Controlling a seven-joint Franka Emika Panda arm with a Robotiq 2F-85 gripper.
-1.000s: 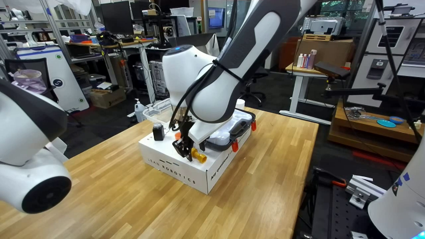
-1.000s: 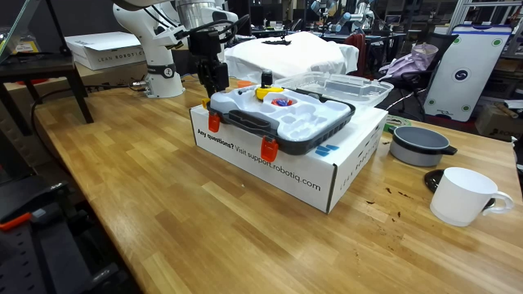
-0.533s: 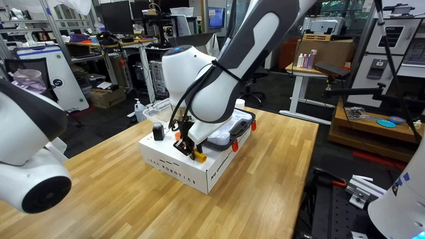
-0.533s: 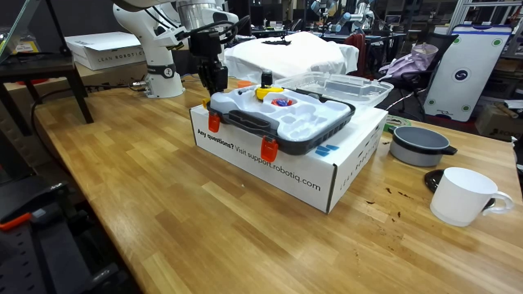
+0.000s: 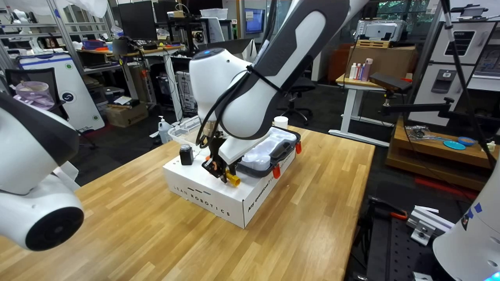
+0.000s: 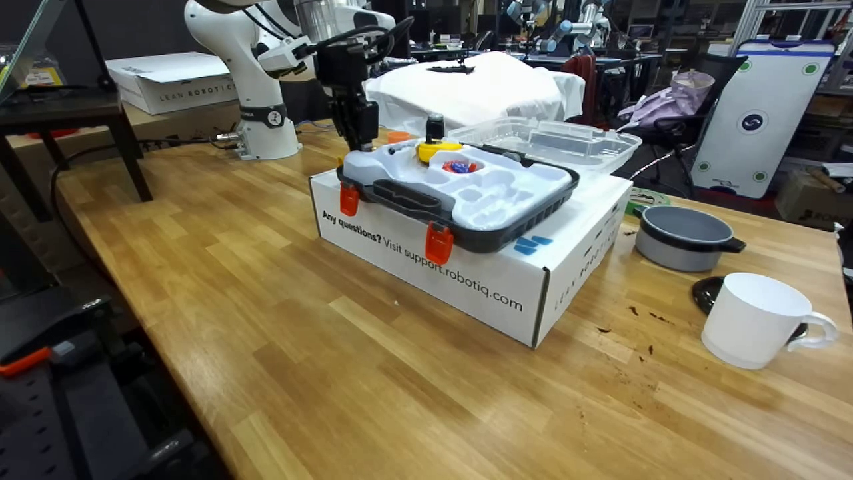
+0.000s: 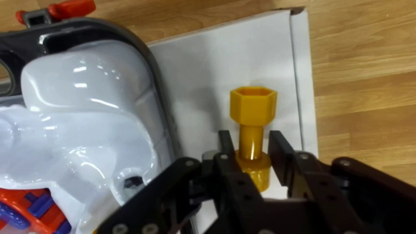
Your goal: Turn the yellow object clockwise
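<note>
The yellow object (image 7: 253, 107) is a short piece with a hexagonal socket end, a thin neck and a wider round base. In the wrist view its socket end points up the picture, beyond the fingertips. My gripper (image 7: 250, 135) has one finger on each side of the piece, closed on the wider base; the left finger covers part of it. In an exterior view the yellow object (image 5: 233, 179) sticks out of the gripper (image 5: 225, 175) over the white box's near corner; any gap below it is unclear. In an exterior view the gripper (image 6: 360, 143) stands behind the case and the piece is mostly hidden.
The white box (image 6: 433, 267) carries an open case (image 6: 493, 193) close beside the gripper. Also on the box are a black jar (image 5: 186, 155), an orange piece (image 6: 398, 137) and a clear lid (image 6: 546, 140). A grey pot (image 6: 683, 237) and white mug (image 6: 756, 320) stand on the table.
My gripper has shifted slightly away from the box's near corner. The yellow object has moved with it and shows less behind the case.
</note>
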